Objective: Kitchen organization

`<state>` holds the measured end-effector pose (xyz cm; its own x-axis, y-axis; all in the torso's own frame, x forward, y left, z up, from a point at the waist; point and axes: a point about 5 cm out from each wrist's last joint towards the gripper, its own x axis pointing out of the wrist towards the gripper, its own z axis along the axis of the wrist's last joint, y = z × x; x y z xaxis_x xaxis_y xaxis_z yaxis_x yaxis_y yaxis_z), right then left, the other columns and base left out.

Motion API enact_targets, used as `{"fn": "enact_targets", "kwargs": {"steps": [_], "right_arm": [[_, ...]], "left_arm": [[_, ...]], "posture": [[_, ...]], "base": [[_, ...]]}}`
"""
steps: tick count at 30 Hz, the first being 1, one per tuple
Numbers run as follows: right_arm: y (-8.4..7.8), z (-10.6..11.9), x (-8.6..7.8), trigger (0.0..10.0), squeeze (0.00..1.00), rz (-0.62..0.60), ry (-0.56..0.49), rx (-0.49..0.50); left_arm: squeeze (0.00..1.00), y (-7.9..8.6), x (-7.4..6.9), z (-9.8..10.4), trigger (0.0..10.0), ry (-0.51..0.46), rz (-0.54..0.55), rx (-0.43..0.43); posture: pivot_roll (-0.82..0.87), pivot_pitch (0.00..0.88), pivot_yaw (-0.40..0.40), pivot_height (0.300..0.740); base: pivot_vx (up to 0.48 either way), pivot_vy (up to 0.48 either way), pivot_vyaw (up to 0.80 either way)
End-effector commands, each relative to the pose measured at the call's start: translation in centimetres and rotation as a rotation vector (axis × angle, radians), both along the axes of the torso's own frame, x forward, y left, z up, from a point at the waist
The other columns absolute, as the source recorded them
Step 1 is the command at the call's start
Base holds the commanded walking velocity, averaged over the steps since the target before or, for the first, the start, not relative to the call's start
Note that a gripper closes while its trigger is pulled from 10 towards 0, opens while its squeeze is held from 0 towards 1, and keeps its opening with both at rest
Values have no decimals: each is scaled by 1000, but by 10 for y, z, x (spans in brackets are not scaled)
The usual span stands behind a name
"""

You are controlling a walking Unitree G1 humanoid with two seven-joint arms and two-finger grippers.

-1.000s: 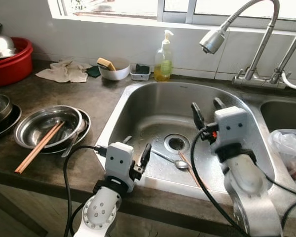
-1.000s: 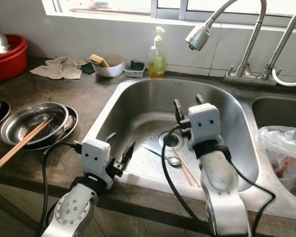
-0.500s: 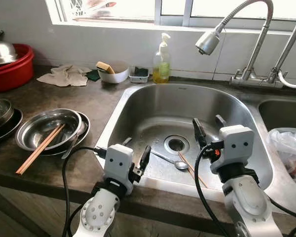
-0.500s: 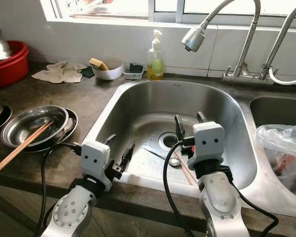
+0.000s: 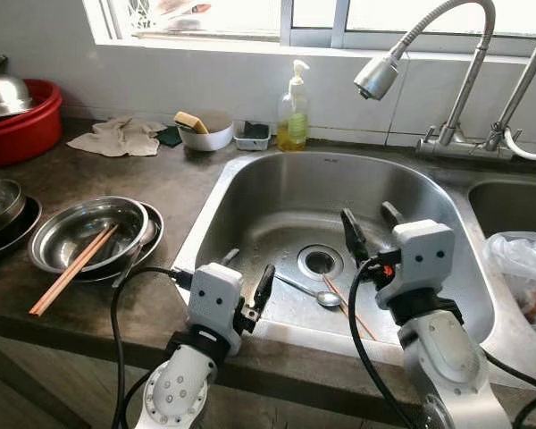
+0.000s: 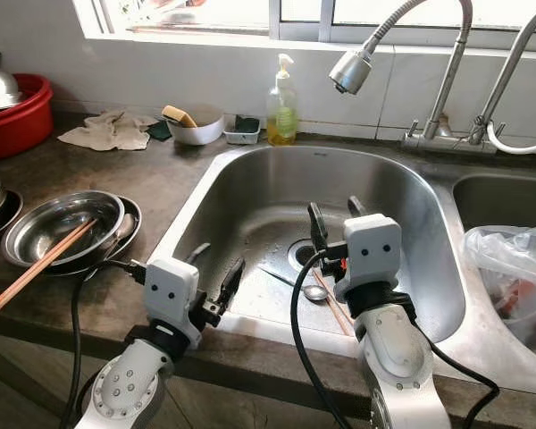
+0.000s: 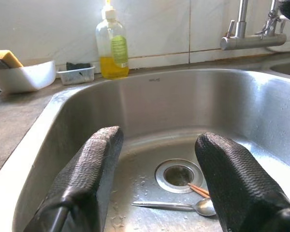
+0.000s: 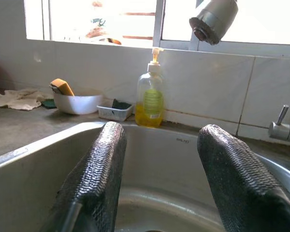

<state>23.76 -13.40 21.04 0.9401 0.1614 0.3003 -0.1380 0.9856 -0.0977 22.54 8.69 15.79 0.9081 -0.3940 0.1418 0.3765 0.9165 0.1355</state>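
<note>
- Left gripper (image 5: 247, 277) hangs over the near rim of the sink (image 5: 250, 165), fingers spread wide, nothing between them.
- Left wrist view: the spoon (image 7: 183, 206) lies flat on the sink floor just ahead of the fingertips (image 7: 94, 164), in line with the gap and not touching either finger.
- Spoon bowl points toward the right finger, handle toward the left finger.
- Drain (image 7: 179, 175) is just past the spoon, centred between the two fingers.
- Pair of chopsticks (image 7: 198, 189) comes out from beside the drain and passes close to the right finger, next to the spoon bowl; whether they touch can't be told.
- Right gripper (image 5: 368, 228) is raised above the sink floor, to the right of the drain, fingers wide apart and empty.
- Right wrist view: soap bottle (image 8: 150, 99) stands on the counter far beyond the fingers, seen in the gap near the left finger (image 8: 99, 169).
- White bowl (image 8: 77, 102) with a sponge (image 8: 62, 87) in it and a small tray (image 8: 115, 112) sit beyond the left finger, beside the bottle.
- Faucet head (image 8: 213, 19) hangs above the right finger.
- Well out to the left of the left gripper: steel bowl (image 5: 85, 231) on the counter (image 5: 170, 179) with another pair of chopsticks (image 5: 71, 268) leaning in it.
- Red basin (image 5: 22, 121) and cloth (image 5: 116, 136) further back on that side.
- Plastic bag (image 5: 523, 268) off to the right of the right gripper.
</note>
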Motion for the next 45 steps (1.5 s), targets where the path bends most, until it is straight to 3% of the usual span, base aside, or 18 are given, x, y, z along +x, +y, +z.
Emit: {"fn": "enact_targets", "kwargs": {"steps": [1,26,45], "right_arm": [[-2,0,3,10000,0,-10,4,4],[4,-6,3,10000,0,8,33,1],[8,-33,-4,10000,0,11,139,-20]], "left_arm": [[0,-2,-1,1,10000,-13,-6,6],[0,-3,-3,-2,10000,-6,-11,11],[0,-3,-5,-6,10000,5,-5,20]], "posture": [[152,34,-19,740],[150,42,-20,740],[154,43,-17,740]], "base": [[-251,0,0],[-288,0,0],[-331,0,0]]}}
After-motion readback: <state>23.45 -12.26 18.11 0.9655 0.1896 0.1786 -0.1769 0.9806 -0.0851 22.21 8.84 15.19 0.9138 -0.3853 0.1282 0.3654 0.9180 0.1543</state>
